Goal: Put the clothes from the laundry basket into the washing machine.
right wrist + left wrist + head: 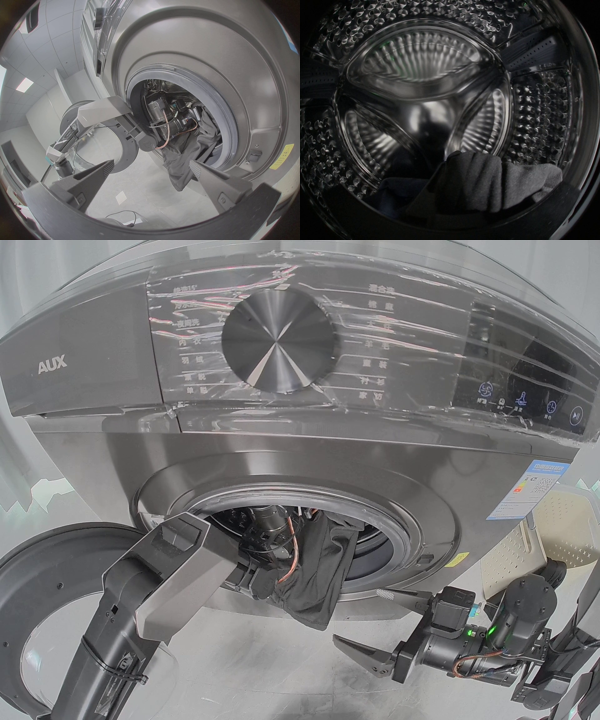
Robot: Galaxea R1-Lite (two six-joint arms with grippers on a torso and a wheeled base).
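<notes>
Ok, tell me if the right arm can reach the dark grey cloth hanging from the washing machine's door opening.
Probably yes: the dark grey cloth hangs outside the opening; the right arm sits close, jaws open, nothing between. The left arm occupies the far side.

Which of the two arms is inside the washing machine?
The left arm: its end is in the drum opening by the dark garment; the right gripper hangs open outside.

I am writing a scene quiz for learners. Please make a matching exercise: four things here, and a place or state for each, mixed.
1 dark garment
2 right gripper
3 washer door
4 laundry basket

a swung open, left
b fingers apart, outside the machine
c pale, right of the machine
d draped over the door opening

Pairs: 1-d, 2-b, 3-a, 4-c
</notes>
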